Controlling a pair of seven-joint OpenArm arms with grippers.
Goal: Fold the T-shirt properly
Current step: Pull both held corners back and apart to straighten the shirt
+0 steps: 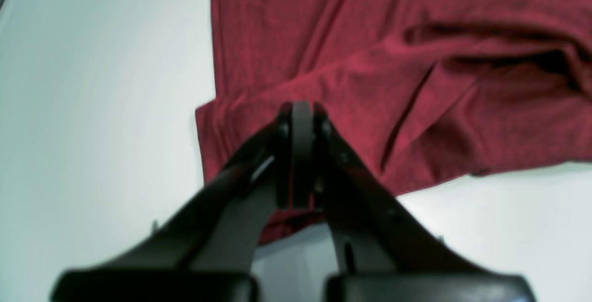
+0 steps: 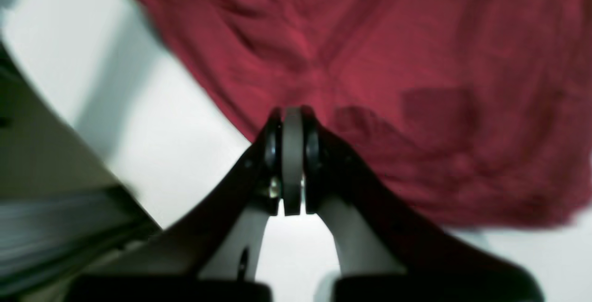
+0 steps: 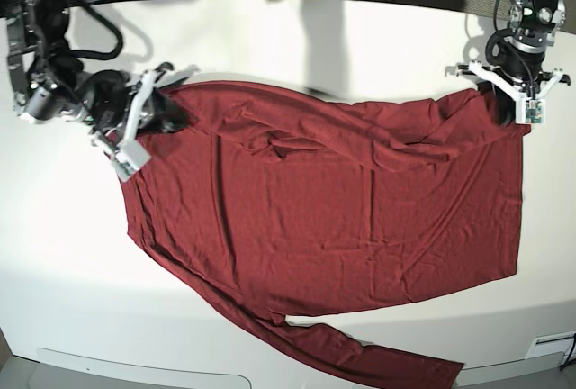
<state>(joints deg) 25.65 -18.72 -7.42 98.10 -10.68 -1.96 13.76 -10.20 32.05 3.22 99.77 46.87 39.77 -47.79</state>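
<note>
The long-sleeved shirt (image 3: 333, 200) is pinched at opposite edges by the closed left gripper (image 1: 300, 107) and right gripper (image 2: 292, 110).

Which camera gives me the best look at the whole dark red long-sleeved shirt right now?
The base view: the dark red long-sleeved knit shirt lies spread out on the white table, its outline and one sleeve trailing to the near edge. The left wrist view shows only a wrinkled edge section; the right wrist view a blurred patch.

Matt, wrinkly knit long-sleeved shirt (image 3: 342, 209); smooth white table (image 3: 297, 38)
</note>
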